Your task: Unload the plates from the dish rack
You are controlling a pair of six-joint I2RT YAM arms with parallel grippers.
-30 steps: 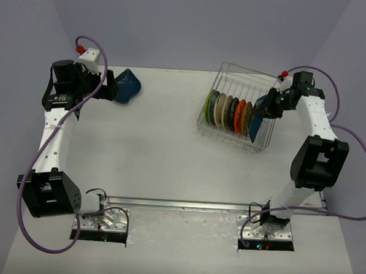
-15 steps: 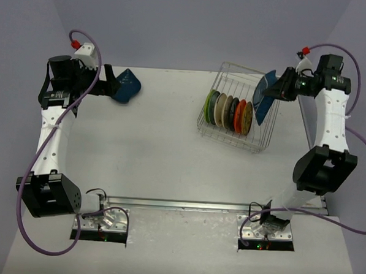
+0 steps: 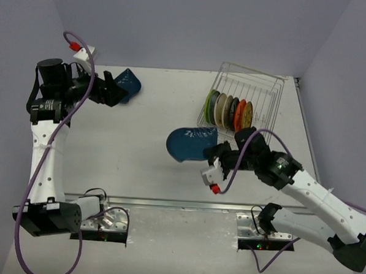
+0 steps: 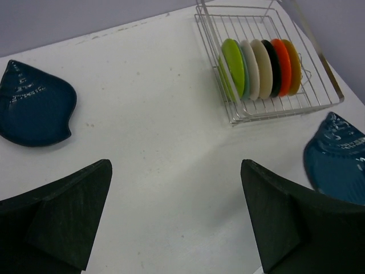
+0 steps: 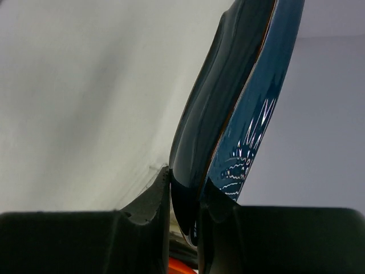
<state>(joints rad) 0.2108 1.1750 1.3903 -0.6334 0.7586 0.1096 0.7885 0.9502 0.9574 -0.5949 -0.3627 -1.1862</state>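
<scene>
The silver wire dish rack (image 3: 262,86) stands at the back right. In it several round plates stand on edge: lime green (image 3: 209,104), cream (image 3: 221,109), black (image 3: 231,110), orange (image 3: 239,115), brownish-yellow (image 3: 248,116). My right gripper (image 3: 216,153) is shut on a dark blue teardrop plate (image 3: 190,143), held well above the table in front-left of the rack; the right wrist view shows its rim (image 5: 251,97) between the fingers. A second blue teardrop plate (image 3: 129,84) lies at the back left. My left gripper (image 3: 116,89) is open and empty beside it.
In the left wrist view the rack (image 4: 325,85) is at the upper right, the lying blue plate (image 4: 34,103) at the left and the held plate (image 4: 336,157) at the right edge. White tabletop (image 3: 139,153) lies between them. A purple wall rises behind the table.
My right gripper lifted the blue teardrop plate out of the rack's right end and swung it left and forward over the table. My left arm rose a little near the lying plate.
</scene>
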